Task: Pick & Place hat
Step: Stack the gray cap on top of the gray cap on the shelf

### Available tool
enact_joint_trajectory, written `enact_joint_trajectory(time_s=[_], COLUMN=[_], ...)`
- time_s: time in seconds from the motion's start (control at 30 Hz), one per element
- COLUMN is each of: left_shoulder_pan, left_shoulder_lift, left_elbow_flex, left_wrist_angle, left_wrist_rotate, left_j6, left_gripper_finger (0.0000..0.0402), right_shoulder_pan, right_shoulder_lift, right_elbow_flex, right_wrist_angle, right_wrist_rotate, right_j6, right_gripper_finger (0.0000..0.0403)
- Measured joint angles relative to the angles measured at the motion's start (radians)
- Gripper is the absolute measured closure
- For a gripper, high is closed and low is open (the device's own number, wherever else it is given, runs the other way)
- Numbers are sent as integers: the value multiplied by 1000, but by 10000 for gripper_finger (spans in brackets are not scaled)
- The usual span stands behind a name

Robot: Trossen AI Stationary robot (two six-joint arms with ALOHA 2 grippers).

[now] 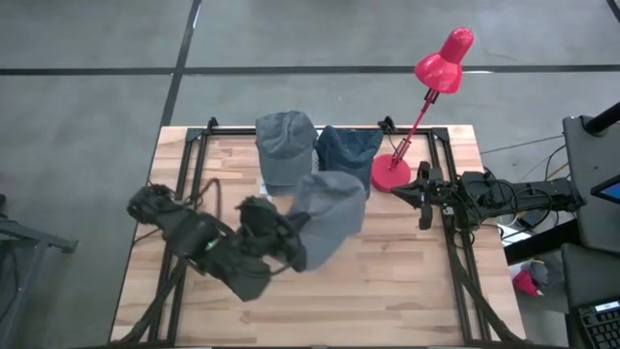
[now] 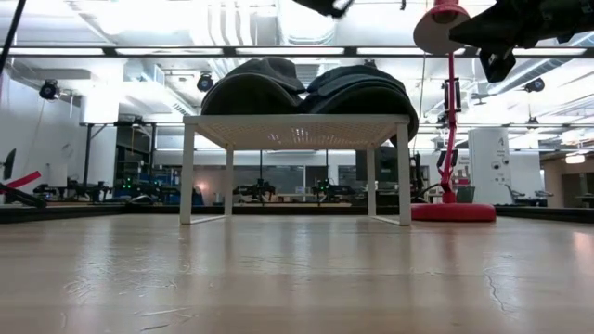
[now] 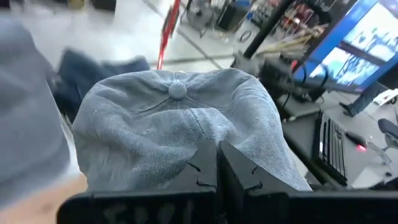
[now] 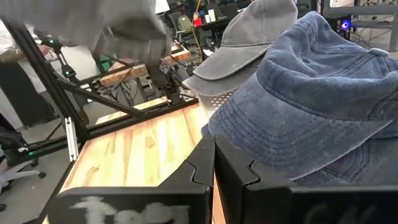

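Note:
A pale grey-blue hat is in my left gripper, which is shut on it over the middle of the table. In the left wrist view the hat's crown fills the middle of the frame, its top button facing the camera. The low view shows no sign of this hat on the table. A grey hat and a dark blue hat rest on a white rack at the far side. My right gripper hovers shut near the lamp, facing the dark blue hat and touching nothing. My left gripper pinches the hat's lower edge between its two shut fingers, coming from the table's left and near side. Whether that edge is brim or back band, the crown hides. The hat is lifted clear of the table, with its crown pointing away from the gripper.
A red desk lamp stands with its base right of the rack and its head beyond the far edge. Bare wood lies on the near half of the table. A monitor and a keyboard are off to the right.

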Motion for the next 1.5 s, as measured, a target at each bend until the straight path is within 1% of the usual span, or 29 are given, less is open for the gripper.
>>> enact_joint_trajectory(time_s=[0.2, 0.33, 0.5, 0.63, 0.77, 0.9, 1.07, 1.37, 1.5], left_shoulder_pan=[0, 3, 28, 88, 162, 229, 282, 334, 359], left_shoulder_lift=[-63, -94, -102, -97, -75, -47, -13, 26, 19], left_elbow_flex=[0, 0, 0, 0, -1, -2, -2, -7, -65], left_wrist_angle=[24, 24, 51, 122, 152, 154, 155, 152, 142], left_wrist_rotate=[-107, -215, -349, -370, -384, -421, -503, -507, -507], left_j6=[180, 298, 464, 621, 725, 759, 783, 759, 721], left_gripper_finger=[402, 402, 401, 401, 401, 401, 401, 401, 401], right_shoulder_pan=[0, 0, 0, 0, 0, 0, 0, 0, 0], right_shoulder_lift=[0, 0, 0, 0, 0, 0, 0, 0, 0], right_elbow_flex=[0, 0, 0, 0, 0, 0, 0, 0, 0], right_wrist_angle=[0, 0, 0, 0, 0, 0, 0, 1, 1], right_wrist_rotate=[0, 1, 3, 3, 3, 2, 2, 2, 2], right_j6=[1, 1, 1, 0, 1, 1, 1, 1, 6], right_gripper_finger=[394, 394, 394, 394, 394, 394, 394, 394, 394])
